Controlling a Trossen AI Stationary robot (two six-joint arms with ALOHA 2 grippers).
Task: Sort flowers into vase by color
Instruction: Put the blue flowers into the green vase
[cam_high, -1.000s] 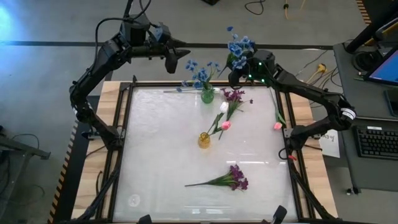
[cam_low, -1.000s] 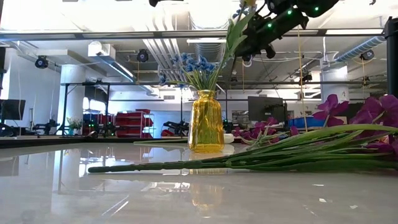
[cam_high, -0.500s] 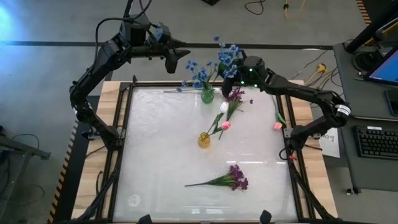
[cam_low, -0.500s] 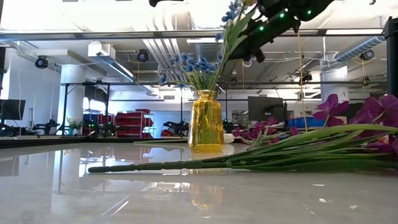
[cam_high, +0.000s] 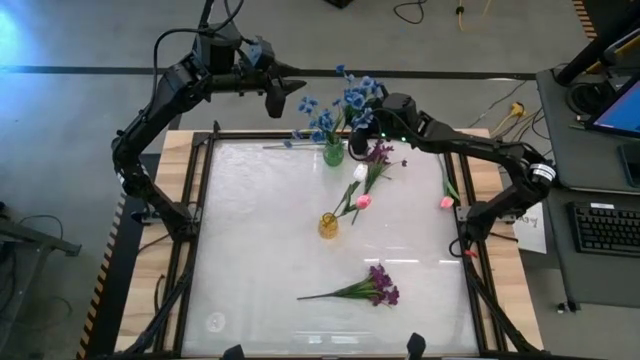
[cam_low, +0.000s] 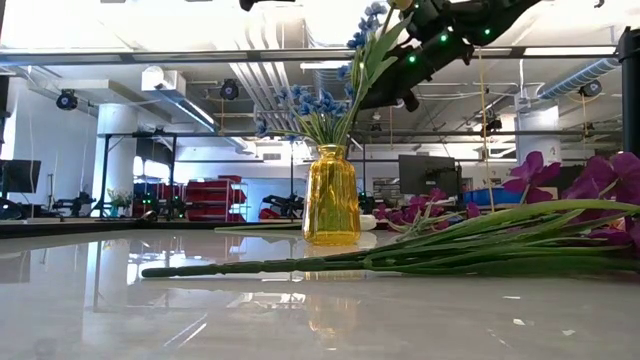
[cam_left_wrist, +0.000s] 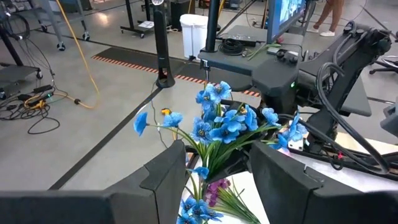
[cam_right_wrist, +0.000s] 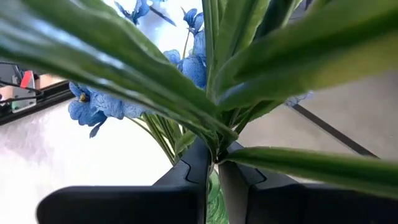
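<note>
So the right gripper (cam_high: 356, 143) is up at the far edge of the worktop (cam_high: 260, 240), jaws pinched tight on the stem of a blue flower bunch (cam_high: 355, 95). In the right wrist view you can see the green stem (cam_right_wrist: 213, 149) squeezed right between the 2 dark fingers (cam_right_wrist: 189, 168), with leaves and blue blossoms fanning out past them. The bunch is held tilted, its stem in the mouth of the green vase (cam_high: 333, 153), which already has another blue bunch (cam_high: 318, 118) in it. The held bunch is in the vase; its blossoms sit near the ones already there.

The left gripper (cam_high: 290, 88) hangs beyond the far edge of the worktop, jaws partly open with nothing in them. From its wrist camera the blue blossoms (cam_left_wrist: 222, 121) show through the gap between its fingers (cam_left_wrist: 165, 177), but well away from them, not touching.

Rest of the worktop: a yellow vase (cam_high: 328, 225) near the middle, pink and white buds (cam_high: 361, 187) standing in it, a purple bunch (cam_high: 377, 155) close to the right gripper, 1 more purple bunch (cam_high: 380, 285) on the near side, and a single pink bud (cam_high: 446, 200) by the right edge.
</note>
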